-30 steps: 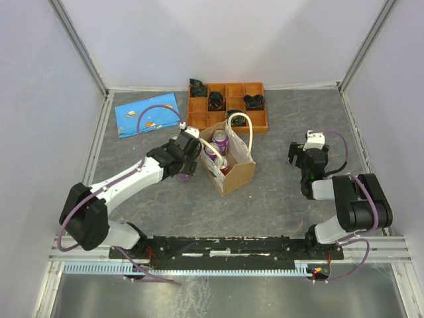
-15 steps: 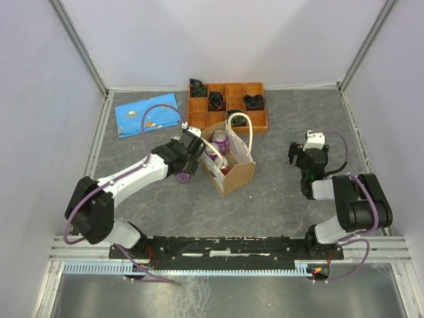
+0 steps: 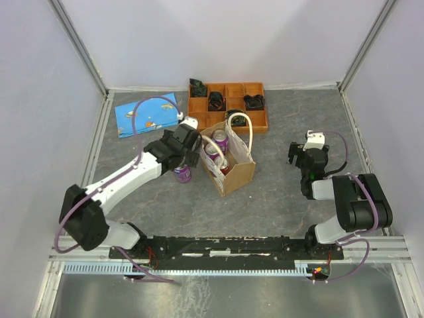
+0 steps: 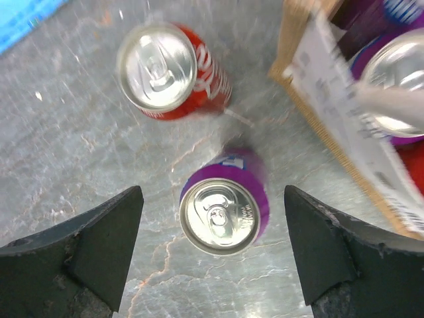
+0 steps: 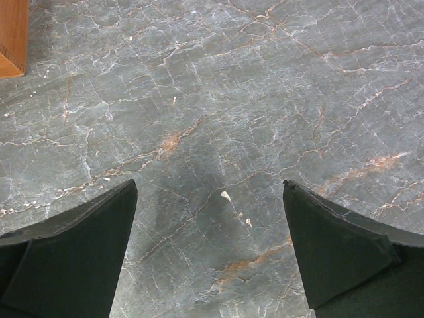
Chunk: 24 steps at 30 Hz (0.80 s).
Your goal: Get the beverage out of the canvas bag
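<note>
1. The left tool slants down toward the table. Its two dark fingers are spread wide apart and hold nothing.
2. Between those fingers, touching neither, a purple drink can with a silver pull-tab top stands upright on the grey, marble-patterned surface. From overhead it sits just left of the bag, which suggests it was set there to be clear of it.
3. A red drink can with a silver top stands just beyond the purple one, near it but apart. It is also outside the bag.
4. The small boxy tan-brown canvas bag, with white loop handles, stands open-topped at the table's centre. Its white printed side faces the left tool.
5. Three more can tops show inside the bag, two purple and one red, so beverages remain to be taken out. The open mouth leaves them reachable from above.
6. The right tool hovers over bare table well to the right of the bag. Its fingers are apart and empty, and it seems parked out of the way.
7. An orange wooden compartment tray holding small black items lies behind the bag, with a flat blue patterned cloth to the tray's left.
</note>
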Available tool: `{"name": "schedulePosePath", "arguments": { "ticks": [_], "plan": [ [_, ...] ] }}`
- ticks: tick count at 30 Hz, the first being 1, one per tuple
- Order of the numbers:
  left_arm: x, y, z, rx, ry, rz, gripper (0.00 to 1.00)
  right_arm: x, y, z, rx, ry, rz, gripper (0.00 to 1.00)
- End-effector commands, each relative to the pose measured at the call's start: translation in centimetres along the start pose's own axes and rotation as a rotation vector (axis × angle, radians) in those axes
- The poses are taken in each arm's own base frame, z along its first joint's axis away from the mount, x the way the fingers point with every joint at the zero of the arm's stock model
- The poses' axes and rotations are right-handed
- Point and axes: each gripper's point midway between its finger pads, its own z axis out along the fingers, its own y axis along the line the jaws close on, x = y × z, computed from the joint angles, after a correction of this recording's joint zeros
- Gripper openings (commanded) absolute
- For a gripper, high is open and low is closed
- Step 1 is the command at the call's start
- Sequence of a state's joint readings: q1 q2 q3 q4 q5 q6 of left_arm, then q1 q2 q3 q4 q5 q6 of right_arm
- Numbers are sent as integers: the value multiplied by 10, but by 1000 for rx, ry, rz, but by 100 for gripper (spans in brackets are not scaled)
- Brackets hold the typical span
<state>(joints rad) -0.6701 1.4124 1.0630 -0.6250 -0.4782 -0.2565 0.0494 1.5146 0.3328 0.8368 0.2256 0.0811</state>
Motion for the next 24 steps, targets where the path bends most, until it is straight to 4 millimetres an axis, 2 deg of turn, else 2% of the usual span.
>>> {"name": "schedulePosePath", "arguments": {
  "ticks": [1, 6, 10, 12, 16, 20, 24],
  "plan": [
    [-87, 10, -69, 72, -283, -125, 91, -23, 0, 5, 1, -67, 11, 99],
    [-155, 11, -140, 204, -550, -146, 80, -23, 0, 5, 1, -66, 11, 99],
    [-192, 3, -171, 267, -677, -110, 77, -23, 0, 5, 0, -66, 12, 99],
    [-205, -11, -172, 314, -688, -66, 72, -23, 0, 5, 1, -66, 11, 99],
    [-211, -59, -145, 416, -629, 47, 62, -23, 0, 5, 1, -65, 12, 99],
    [-203, -111, -125, 547, -573, 136, 53, -23, 0, 5, 0, -66, 12, 99],
    [-192, -148, -109, 610, -524, 195, 41, -23, 0, 5, 0, -66, 12, 99]
  ]
}}
